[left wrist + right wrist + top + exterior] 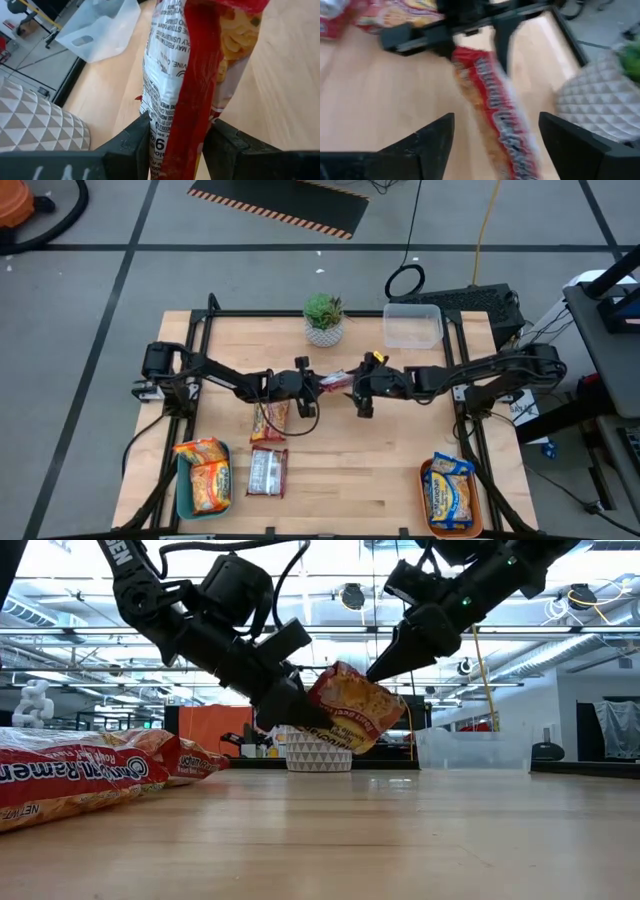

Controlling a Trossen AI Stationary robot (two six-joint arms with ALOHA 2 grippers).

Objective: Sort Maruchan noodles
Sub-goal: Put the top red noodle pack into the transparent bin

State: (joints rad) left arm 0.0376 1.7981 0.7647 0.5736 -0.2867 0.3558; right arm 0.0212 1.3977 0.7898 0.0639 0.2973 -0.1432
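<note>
Mid-handover above the bench (350,470), our left hand (300,712) clamps the red ramen packet (352,708) while our right hand (385,665) gapes wide, so next we take it with the right hand.

The red ramen packet (495,115) is motion-blurred and cut off by the right wrist frame's bottom edge, its print unreadable.

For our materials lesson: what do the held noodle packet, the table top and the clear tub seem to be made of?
Noodle packet: thin glossy printed plastic film, likely; it creases in the left gripper.
Table top: pale wood, visible grain and plank seams.
Clear tub: translucent plastic, probably rigid.
</note>
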